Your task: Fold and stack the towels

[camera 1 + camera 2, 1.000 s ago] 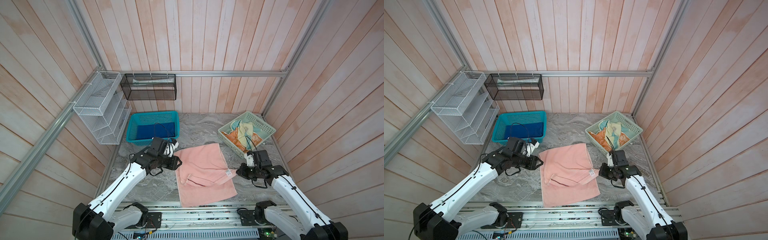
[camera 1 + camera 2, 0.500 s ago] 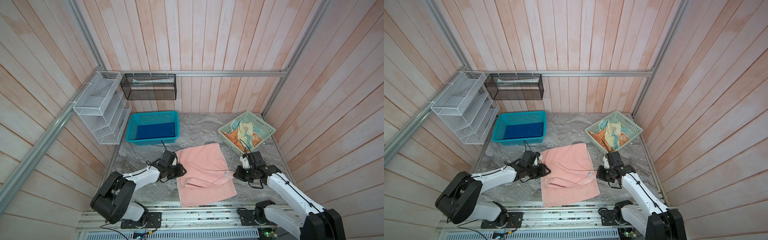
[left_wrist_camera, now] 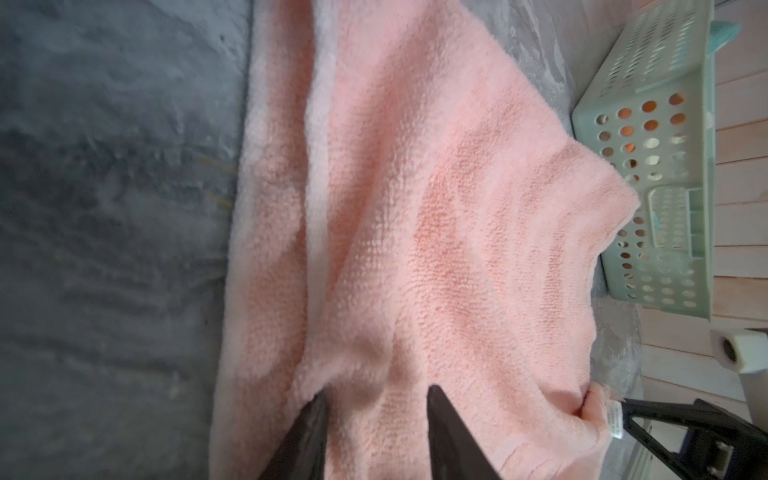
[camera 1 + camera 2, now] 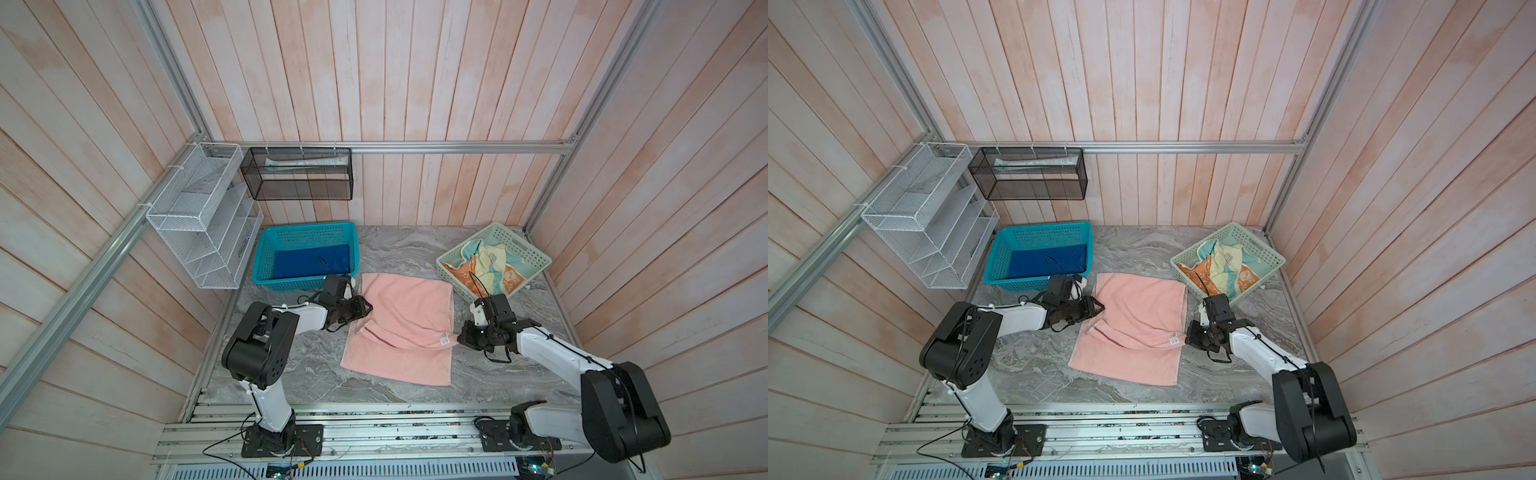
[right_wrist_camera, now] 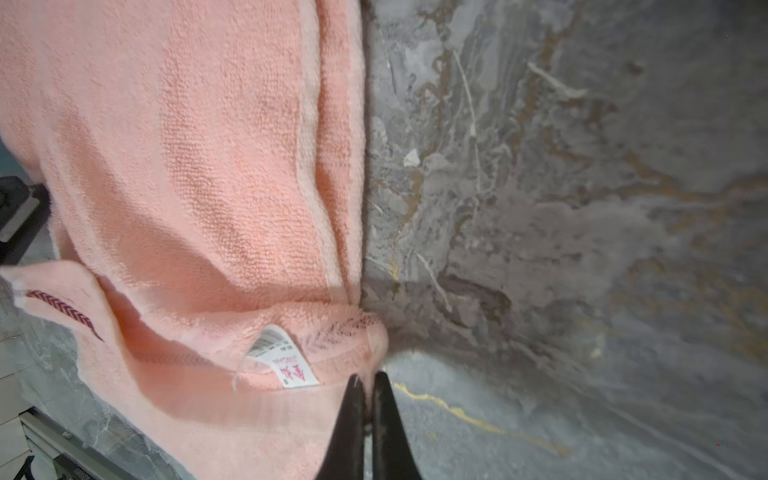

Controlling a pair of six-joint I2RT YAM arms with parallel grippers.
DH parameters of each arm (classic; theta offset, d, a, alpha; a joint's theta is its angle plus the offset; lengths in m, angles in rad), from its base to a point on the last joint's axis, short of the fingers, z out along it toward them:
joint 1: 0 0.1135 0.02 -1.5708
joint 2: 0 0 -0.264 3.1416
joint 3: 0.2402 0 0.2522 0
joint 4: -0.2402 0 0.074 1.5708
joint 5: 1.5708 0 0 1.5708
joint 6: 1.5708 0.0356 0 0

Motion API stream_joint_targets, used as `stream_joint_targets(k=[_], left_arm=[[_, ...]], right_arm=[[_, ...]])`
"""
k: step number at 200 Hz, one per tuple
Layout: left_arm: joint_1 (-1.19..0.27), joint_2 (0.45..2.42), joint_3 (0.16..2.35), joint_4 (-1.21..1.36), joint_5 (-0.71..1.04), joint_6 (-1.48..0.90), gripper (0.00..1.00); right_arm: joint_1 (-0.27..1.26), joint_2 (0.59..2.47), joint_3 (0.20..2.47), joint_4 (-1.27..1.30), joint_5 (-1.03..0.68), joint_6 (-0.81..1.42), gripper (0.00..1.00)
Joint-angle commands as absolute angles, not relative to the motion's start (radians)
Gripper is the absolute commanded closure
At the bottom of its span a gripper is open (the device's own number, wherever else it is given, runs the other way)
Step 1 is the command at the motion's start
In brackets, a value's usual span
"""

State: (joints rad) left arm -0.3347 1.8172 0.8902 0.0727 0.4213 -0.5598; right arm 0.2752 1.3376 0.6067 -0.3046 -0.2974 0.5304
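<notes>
Both top views show one pink towel (image 4: 405,320) and two baskets.

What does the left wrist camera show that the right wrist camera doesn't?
Only the left wrist view shows the pale green basket; it also shows the left gripper, jaws apart over terry. The right wrist view shows the right gripper, jaws pinched shut on the towel's edge beside the printed side of the white tag. Both show the pink towel on the marble tabletop.
</notes>
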Motion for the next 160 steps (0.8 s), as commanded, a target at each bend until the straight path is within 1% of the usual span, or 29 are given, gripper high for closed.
stream_joint_targets(k=[1, 21, 104, 135, 160], left_arm=[[-0.302, 1.862, 0.935, 0.006, 0.395, -0.487, 0.54], [-0.269, 1.872, 0.987, -0.007, 0.388, -0.464, 0.46], [-0.089, 1.921, 1.111, -0.057, 0.439, -0.358, 0.46], [-0.089, 1.889, 1.116, -0.087, 0.463, -0.34, 0.47], [-0.145, 1.817, 1.072, -0.118, 0.443, -0.328, 0.47]], right_arm=[[0.288, 1.388, 0.66, -0.217, -0.271, 0.503, 1.0], [0.293, 1.434, 0.685, -0.195, -0.27, 0.496, 1.0], [0.294, 1.574, 0.797, -0.188, -0.222, 0.418, 1.0], [0.295, 1.587, 0.845, -0.208, -0.217, 0.404, 1.0], [0.295, 1.565, 0.856, -0.225, -0.209, 0.4, 1.0]])
